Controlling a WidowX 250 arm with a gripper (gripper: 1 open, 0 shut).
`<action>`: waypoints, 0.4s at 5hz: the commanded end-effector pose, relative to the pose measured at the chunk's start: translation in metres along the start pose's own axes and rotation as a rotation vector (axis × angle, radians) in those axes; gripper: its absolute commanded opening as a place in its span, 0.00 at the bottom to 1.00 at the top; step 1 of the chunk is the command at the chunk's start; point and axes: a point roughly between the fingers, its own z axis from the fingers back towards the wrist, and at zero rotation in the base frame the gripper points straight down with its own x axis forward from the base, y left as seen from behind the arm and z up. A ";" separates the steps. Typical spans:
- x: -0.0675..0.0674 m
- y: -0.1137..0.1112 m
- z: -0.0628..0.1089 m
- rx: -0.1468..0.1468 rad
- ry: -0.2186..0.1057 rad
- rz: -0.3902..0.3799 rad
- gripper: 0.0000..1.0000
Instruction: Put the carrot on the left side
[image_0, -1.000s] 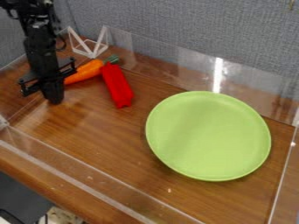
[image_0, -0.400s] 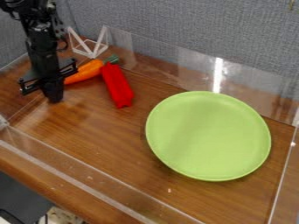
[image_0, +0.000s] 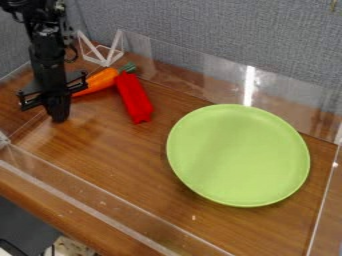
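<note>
The wooden table (image_0: 107, 170) carries a clear acrylic wall (image_0: 254, 85) round its edges and fills most of the view. The black robot arm (image_0: 48, 45) stands at the far left and points straight down at the tabletop.

The lime green plate (image_0: 238, 153) lies flat on the wood, well apart from the claw (image_0: 59, 112), to its right and nearer the camera. A white wire stand (image_0: 103, 48) sits against the grey back wall, behind the claw and slightly to its right.

The red rectangular block (image_0: 132, 97) lies on the wood to the right of the claw, near it but apart, its long axis running from the back toward the front.

The carrot (image_0: 96, 81) lies just behind and right of the claw, between the arm and the block. Its orange body tapers toward the arm; the dark green stub top (image_0: 130, 69) points away to the right. Whether the narrow tip touches the arm cannot be told.

The claw is closed to its narrowest, tips low over the wood, with nothing visibly held between them
</note>
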 end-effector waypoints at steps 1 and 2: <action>0.013 -0.011 0.022 -0.032 -0.055 -0.011 0.00; 0.012 -0.017 0.012 -0.016 -0.051 0.029 0.00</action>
